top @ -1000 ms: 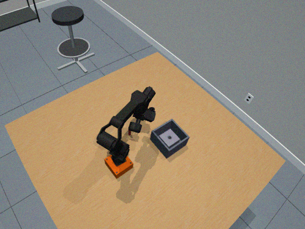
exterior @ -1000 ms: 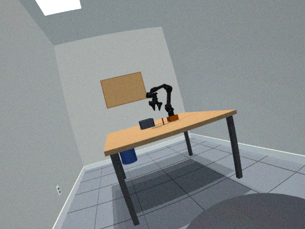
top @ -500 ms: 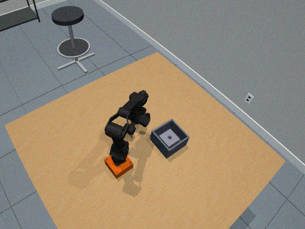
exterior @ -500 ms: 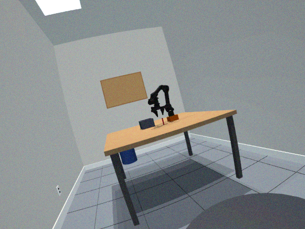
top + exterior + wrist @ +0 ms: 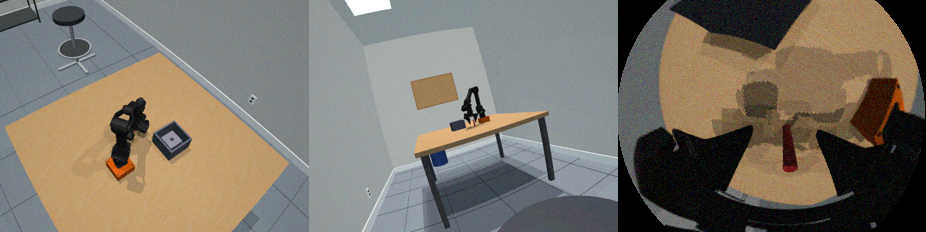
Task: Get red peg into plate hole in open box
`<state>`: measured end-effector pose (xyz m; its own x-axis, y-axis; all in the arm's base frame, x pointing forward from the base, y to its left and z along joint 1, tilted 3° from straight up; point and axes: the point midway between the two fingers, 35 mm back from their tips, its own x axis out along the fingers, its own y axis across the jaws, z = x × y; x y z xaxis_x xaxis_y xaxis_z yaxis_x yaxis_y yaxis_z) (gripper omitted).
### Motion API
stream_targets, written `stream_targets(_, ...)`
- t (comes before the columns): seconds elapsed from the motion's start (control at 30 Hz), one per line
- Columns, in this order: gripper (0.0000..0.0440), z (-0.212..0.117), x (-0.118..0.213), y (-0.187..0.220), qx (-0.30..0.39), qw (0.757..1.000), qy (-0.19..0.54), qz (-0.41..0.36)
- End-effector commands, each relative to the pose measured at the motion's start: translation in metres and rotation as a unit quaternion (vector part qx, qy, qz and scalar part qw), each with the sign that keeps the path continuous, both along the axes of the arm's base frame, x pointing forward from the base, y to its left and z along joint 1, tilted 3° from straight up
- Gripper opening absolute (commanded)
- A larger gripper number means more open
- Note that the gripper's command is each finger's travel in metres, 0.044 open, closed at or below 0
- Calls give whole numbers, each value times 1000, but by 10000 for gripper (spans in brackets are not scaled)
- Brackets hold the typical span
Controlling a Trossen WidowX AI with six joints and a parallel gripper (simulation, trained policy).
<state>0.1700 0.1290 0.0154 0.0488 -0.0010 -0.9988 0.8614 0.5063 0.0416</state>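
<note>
None of the insertion is done: the red peg point(image 5: 474, 123) point(image 5: 789, 150) stands on the tabletop just below my wrist view's centre, between my wide-open, unloaded gripper's point(image 5: 472, 122) point(image 5: 784, 133) fingertips. Grasping, carrying to the open box point(image 5: 161, 146) point(image 5: 457, 125) point(image 5: 745, 20) at eleven o'clock, and seating remain.
</note>
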Motion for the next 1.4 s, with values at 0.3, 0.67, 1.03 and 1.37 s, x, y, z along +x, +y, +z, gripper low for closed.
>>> stream_targets(0.3,167,-23,-12,0,9,999,29,-18)
stream_targets(0.67,0,-12,-4,-1,21,999,33,2)
stream_targets(1.03,0,20,9,-13,-4,999,-16,44)
stream_targets(1.37,0,60,31,-24,-22,995,-61,76)
